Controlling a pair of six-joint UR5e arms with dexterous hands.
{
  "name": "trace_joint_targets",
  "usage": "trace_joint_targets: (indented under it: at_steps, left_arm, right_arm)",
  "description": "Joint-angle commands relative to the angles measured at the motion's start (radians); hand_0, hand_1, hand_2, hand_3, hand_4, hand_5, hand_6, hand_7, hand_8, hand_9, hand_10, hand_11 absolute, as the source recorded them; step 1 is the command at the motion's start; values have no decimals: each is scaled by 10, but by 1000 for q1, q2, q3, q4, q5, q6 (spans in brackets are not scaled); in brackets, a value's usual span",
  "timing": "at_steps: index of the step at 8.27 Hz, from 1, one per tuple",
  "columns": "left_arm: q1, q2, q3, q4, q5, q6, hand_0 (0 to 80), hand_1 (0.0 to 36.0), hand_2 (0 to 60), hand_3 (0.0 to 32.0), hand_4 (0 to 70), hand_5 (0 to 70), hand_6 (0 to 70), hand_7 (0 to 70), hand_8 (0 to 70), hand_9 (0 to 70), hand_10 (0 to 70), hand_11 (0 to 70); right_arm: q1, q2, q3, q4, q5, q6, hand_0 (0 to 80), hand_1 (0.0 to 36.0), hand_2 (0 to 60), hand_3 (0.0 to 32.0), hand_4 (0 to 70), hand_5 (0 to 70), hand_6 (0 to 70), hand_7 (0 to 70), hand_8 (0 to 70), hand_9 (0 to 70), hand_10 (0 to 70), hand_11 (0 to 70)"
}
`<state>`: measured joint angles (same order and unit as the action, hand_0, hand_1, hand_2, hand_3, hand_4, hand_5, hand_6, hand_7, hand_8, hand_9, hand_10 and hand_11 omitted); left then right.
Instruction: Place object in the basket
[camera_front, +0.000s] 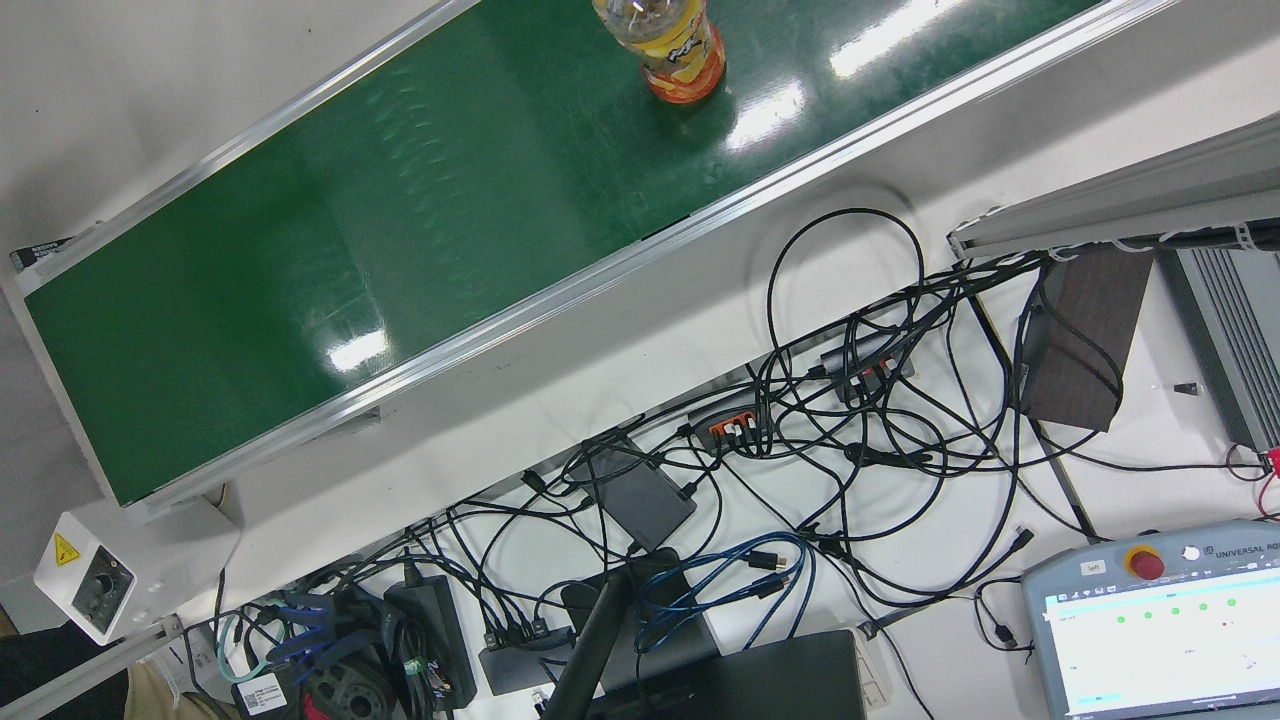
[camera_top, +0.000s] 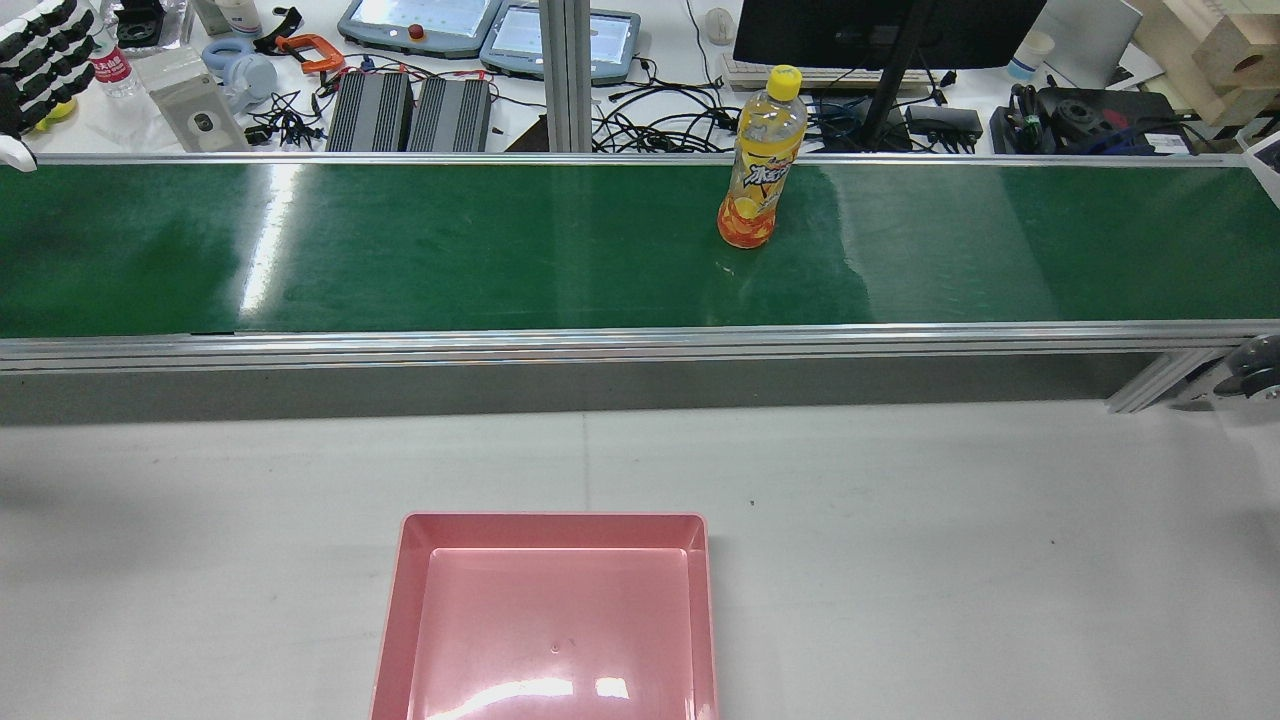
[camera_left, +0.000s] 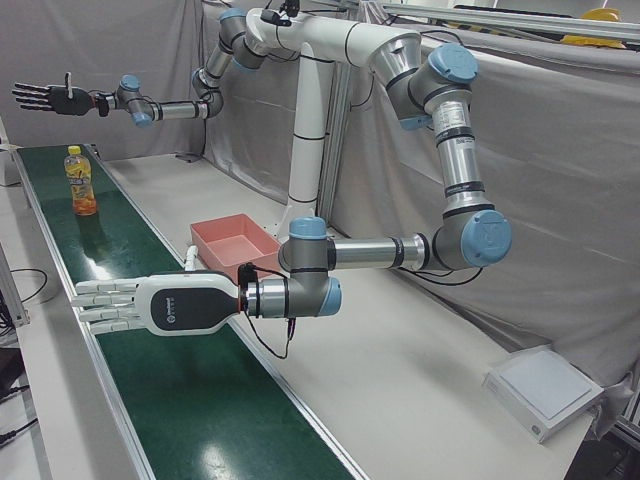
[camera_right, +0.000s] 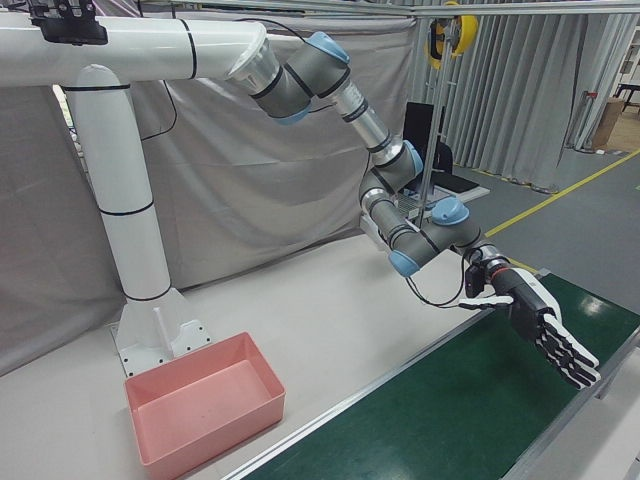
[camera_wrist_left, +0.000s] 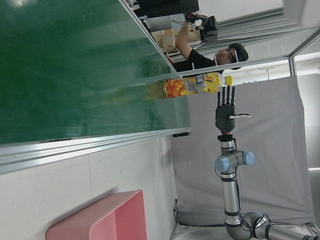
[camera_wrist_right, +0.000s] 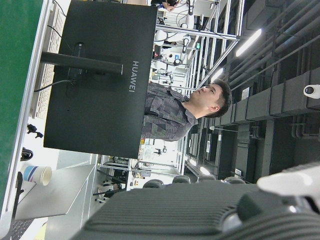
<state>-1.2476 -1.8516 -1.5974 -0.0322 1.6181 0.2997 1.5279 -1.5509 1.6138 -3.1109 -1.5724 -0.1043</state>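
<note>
The green belt (camera_top: 500, 250) carries the bottle (camera_top: 761, 160) upright, long axis vertical, yellow cap on top, well apart from the empty pink basket (camera_top: 400, 600) (so nothing is done yet, I judge). The left hand (camera_left: 150, 303) and right hand (camera_left: 45, 98) both hover flat and spread, holding nothing.

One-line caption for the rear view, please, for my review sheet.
Orange drink bottle standing upright on the green conveyor belt; empty pink basket waits on the white table.
</note>
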Motion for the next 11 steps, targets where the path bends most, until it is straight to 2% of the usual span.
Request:
trace_joint_targets:
  at_steps: [1,9,10,11]
  left_arm:
    - [0,2,13,0,-7,1,578,92,0,0,0,0,0,0,0,0,0,0]
    - [3,-1,25,-2,-12,1,587,99,0,0,0,0,0,0,0,0,0,0]
    - [46,-1,21,-3,-52,-1,591,103,0,0,0,0,0,0,0,0,0,0]
    - [131,-1,24,-36,-146,-57,598,107,0,4,0,0,0,0,0,0,0,0]
  right_arm:
    - [0,0,0,0,0,0,0,0,0,0,0,0,0,0,0,0,0,0]
    - [0,0,0,0,0,0,0,0,0,0,0,0,0,0,0,0,0,0]
    - [0,0,0,0,0,-2,0,0,0,0,0,0,0,0,0,0,0,0]
    - [0,0,0,0,0,0,0,0,0,0,0,0,0,0,0,0,0,0]
